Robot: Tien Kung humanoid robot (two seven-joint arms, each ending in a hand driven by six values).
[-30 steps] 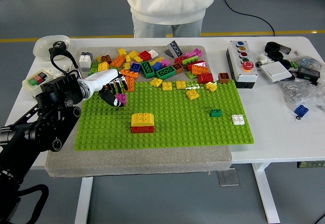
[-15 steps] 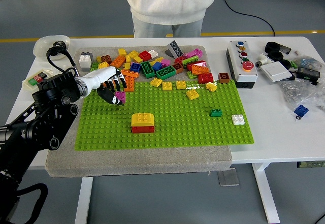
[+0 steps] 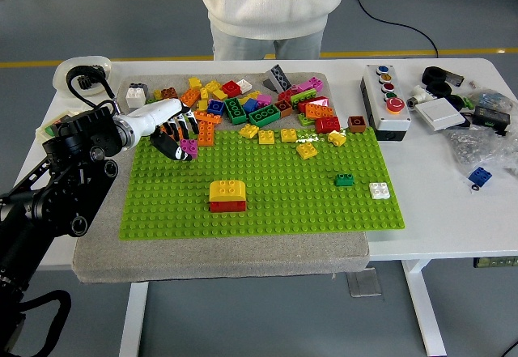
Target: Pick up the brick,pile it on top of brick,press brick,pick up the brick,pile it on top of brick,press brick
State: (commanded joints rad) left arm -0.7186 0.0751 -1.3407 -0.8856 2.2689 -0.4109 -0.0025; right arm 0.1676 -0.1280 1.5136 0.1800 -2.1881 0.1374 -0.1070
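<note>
My left hand (image 3: 176, 136) hovers over the far left corner of the green baseplate (image 3: 267, 203), its fingers curled around a small magenta brick (image 3: 188, 146). A yellow brick stacked on a red brick (image 3: 227, 195) stands near the middle of the plate, below and to the right of the hand. Several loose bricks in a pile (image 3: 243, 102) lie along the plate's far edge. A small green brick (image 3: 344, 180) and a white brick (image 3: 379, 189) sit on the right part of the plate. My right hand is out of view.
A person in a white top (image 3: 271, 5) stands at the far side. A button box (image 3: 385, 100) lies right of the plate, with cables, parts and a blue brick (image 3: 479, 176) further right. A white container (image 3: 61, 126) and a bowl (image 3: 77, 70) are on the left.
My left hand has risen a little, carrying the magenta brick with it. The bricks on the plate have stayed put.
</note>
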